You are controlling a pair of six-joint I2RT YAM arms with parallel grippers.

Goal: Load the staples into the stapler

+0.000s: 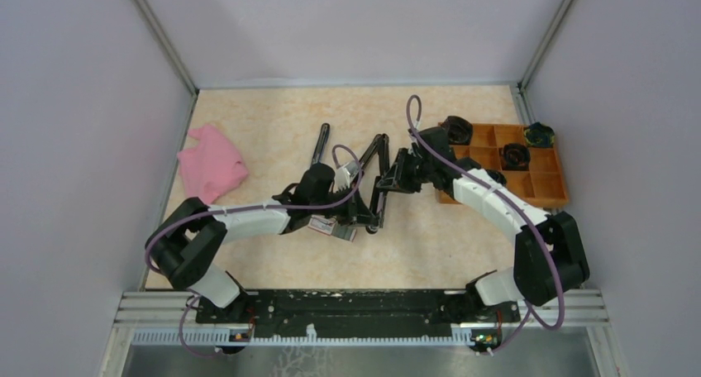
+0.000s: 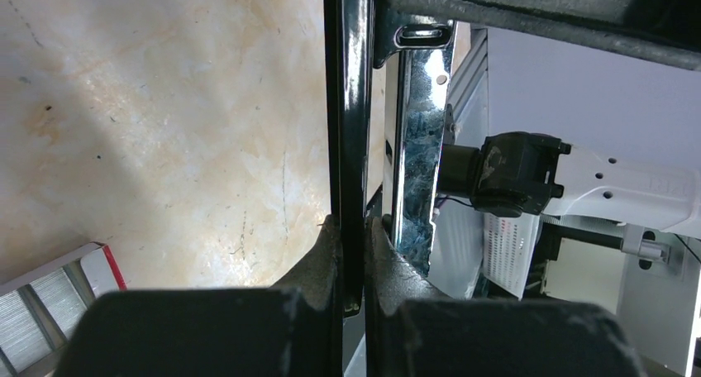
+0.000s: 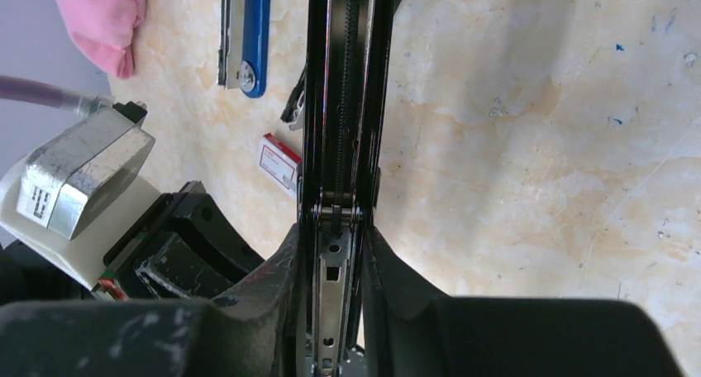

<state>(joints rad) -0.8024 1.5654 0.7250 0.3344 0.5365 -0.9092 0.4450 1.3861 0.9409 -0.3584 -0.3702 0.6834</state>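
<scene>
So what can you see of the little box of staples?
The staple box is small, flat and white, like thin card, with a red edge. It is open, showing grey metal staple strips side by side. It lies flat on the table, close beside the black stapler. Nothing is holding it.

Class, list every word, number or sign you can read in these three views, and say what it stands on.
No text reads clearly.
On the small flat white staple box: red print, too small to read.
On the silver metal block: a dark code sticker, blurred.
On the black metal stapler: none seen.
</scene>
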